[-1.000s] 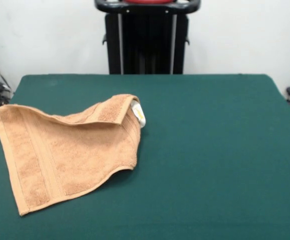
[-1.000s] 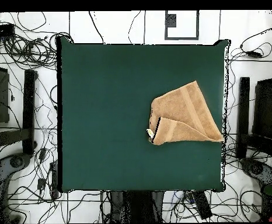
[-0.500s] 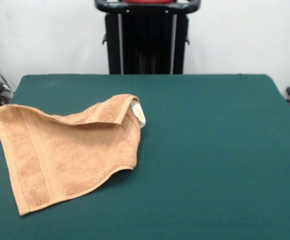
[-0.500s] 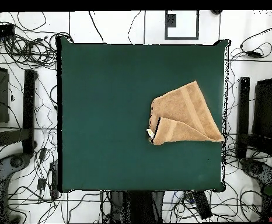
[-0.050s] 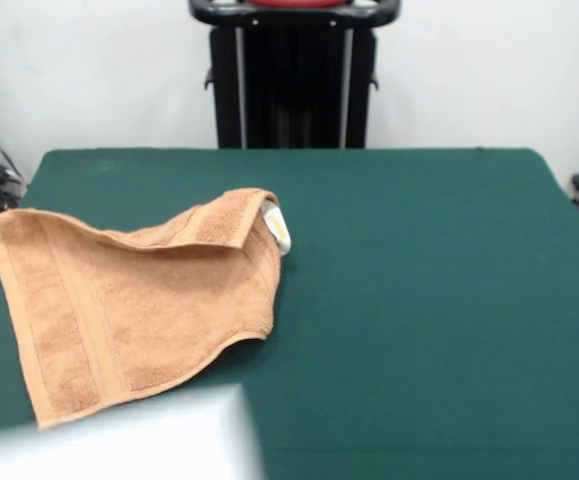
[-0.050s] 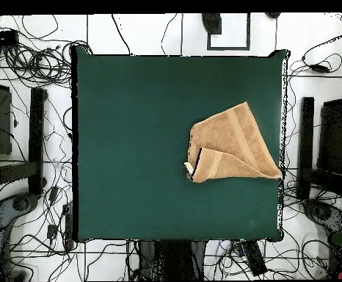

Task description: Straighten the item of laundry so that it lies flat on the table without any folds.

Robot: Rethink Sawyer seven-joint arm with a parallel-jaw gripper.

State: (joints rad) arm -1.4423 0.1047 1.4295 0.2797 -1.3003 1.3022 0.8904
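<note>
Towel (image 5: 129,300), orange-tan, folded over along its far edge with white label (image 5: 277,226) exposed, lying at the left side of the green counter (image 5: 429,300) in the front view; end effector absent from both views, so its state and bearing to the towel cannot be told.

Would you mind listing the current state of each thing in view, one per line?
towel: on the table, one corner folded over onto itself, not yet flat.
white label: showing at the folded edge.
table: carries the towel near one side edge.
pale blurred object: at the front view's bottom edge, cannot tell what it is.
gripper: not in view.
</note>
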